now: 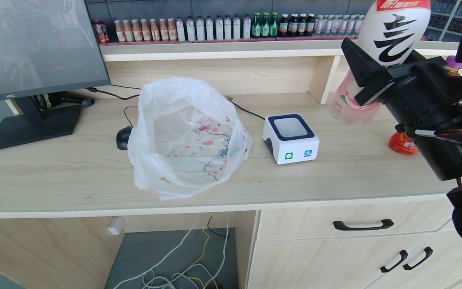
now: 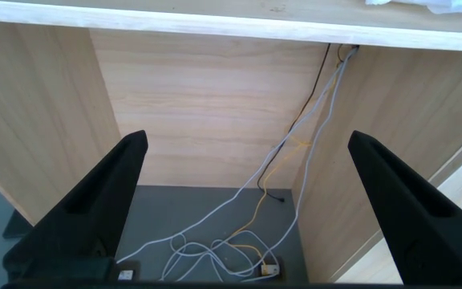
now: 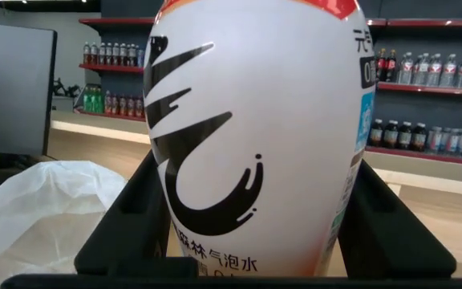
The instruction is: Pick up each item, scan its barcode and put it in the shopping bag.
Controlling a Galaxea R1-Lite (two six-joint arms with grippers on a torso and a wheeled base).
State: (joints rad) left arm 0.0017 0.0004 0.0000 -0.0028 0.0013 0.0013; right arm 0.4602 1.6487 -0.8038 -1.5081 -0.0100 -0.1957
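The right end effector [image 1: 387, 60], raised over the worktop [image 1: 335, 176] at the scanner's [image 1: 291, 138] 2 o'clock, is clamped on a tilted bottle [image 1: 391, 32]. The shopping bag [image 1: 187, 136] stands at the scanner's 9 o'clock. The left end effector [image 2: 243, 209] hangs below the worktop, spread wide and empty.

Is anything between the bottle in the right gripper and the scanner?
Nothing visible does. The right gripper holds the bottle above the counter, and nothing lies on the wood between it and the scanner.
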